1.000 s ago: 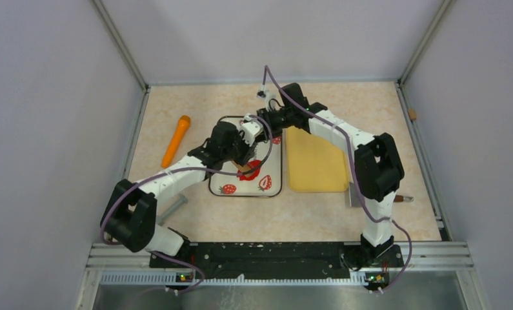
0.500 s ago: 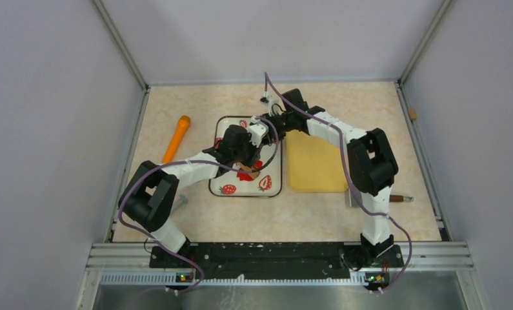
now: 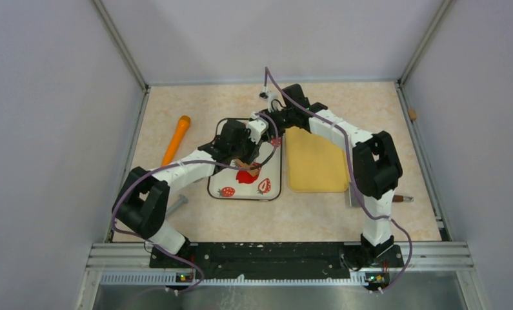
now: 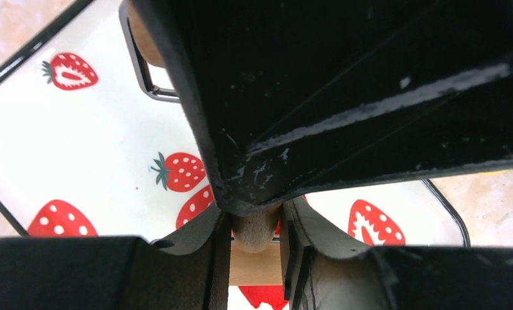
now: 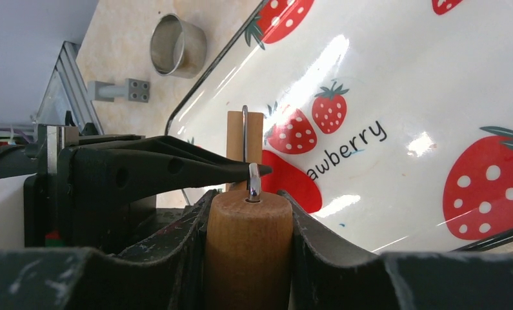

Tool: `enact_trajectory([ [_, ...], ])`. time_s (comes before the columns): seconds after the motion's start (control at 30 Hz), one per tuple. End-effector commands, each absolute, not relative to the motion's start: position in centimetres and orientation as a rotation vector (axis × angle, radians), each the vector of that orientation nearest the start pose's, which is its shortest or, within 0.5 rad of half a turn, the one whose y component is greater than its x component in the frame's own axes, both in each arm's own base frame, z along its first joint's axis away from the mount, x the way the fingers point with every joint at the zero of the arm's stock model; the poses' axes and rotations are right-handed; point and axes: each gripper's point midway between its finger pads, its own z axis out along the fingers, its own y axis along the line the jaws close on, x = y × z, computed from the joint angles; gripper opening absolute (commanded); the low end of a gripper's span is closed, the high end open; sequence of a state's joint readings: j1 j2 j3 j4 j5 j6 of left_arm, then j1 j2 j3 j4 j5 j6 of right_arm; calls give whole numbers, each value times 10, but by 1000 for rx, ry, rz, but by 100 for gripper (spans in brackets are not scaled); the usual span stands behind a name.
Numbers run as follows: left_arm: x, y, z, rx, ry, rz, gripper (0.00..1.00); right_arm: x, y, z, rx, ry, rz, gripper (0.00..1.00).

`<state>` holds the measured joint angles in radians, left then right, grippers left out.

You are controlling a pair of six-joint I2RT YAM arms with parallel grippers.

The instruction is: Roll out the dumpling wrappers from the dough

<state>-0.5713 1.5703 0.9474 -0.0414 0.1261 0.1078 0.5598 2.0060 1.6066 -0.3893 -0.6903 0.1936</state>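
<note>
Handle (image 5: 248, 248) in right hand (image 5: 248, 205): wrist-view only.

- On the white tray (image 5: 402, 71), seen from my right wrist, I read the black lowercase letters "awberry". They run on a slant among the strawberry pictures (image 5: 330, 106), and the start of the word is out of my sight.
- Everything else, from my left wrist and from overhead, is too small or blurred for me to read.

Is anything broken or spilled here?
Nothing stands out. The left gripper and right gripper both grip the roller at the dough on the tray. Nothing looks spilled or broken.
</note>
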Motion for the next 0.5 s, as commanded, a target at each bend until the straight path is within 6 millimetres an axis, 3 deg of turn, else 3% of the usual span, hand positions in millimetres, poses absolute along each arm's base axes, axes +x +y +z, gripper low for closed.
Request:
enact_trajectory([
  [0.0, 366, -248, 152, 740, 1962, -399, 0, 352, 365, 178, -809, 2220, 1178, 0],
  [0.47, 337, -234, 79, 640, 2201, -474, 0, 338, 362, 107, -831, 2383, 1139, 0],
])
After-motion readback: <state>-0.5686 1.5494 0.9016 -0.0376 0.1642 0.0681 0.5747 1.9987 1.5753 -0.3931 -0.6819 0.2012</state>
